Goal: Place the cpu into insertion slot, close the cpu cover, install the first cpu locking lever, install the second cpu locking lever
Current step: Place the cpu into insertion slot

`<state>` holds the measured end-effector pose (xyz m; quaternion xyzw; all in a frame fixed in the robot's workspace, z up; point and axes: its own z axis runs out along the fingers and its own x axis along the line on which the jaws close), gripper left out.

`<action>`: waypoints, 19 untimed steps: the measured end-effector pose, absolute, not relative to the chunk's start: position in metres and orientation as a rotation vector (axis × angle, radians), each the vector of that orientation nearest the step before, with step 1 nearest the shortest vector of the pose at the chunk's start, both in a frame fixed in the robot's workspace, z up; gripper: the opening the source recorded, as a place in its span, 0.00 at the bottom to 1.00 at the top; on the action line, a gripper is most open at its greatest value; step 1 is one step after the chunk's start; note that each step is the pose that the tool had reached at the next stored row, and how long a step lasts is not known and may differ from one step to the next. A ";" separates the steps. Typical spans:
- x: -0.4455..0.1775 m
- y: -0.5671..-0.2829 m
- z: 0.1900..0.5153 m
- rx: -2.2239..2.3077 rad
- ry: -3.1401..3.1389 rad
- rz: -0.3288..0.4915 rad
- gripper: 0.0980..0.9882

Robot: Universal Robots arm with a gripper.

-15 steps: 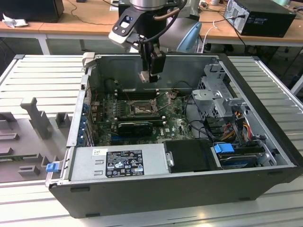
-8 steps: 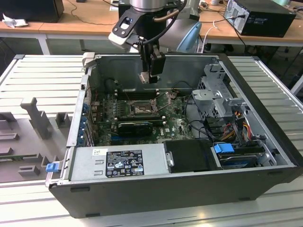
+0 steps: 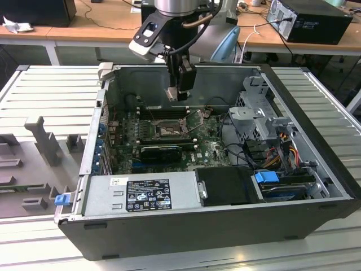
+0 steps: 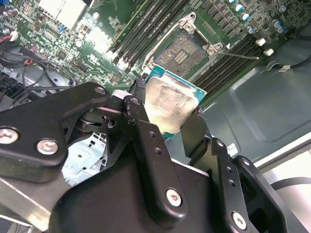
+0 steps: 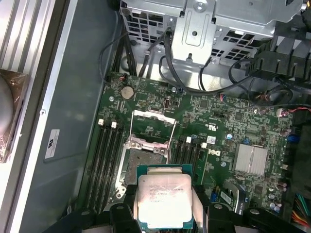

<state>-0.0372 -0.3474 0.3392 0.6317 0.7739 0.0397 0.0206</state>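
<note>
The tool [image 3: 179,93] is clenched on the cpu [image 5: 165,199], gripping it by two opposite edges with its silvery face showing, and hangs above the insertion slot [image 5: 144,167] without touching it. The slot lies bare, the cpu cover [image 5: 154,114] tilted up beside it and one locking lever [image 4: 240,56] standing free. By this, none of the four steps looks finished

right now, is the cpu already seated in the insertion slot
No, in the first wrist view the claw grips the cpu, clear of the bare insertion slot.
</note>
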 end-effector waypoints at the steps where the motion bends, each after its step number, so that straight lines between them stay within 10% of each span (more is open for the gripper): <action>1: -0.037 -0.347 0.338 1.960 2.400 0.122 0.48; 19: -0.037 -0.348 0.319 2.045 2.324 0.120 0.48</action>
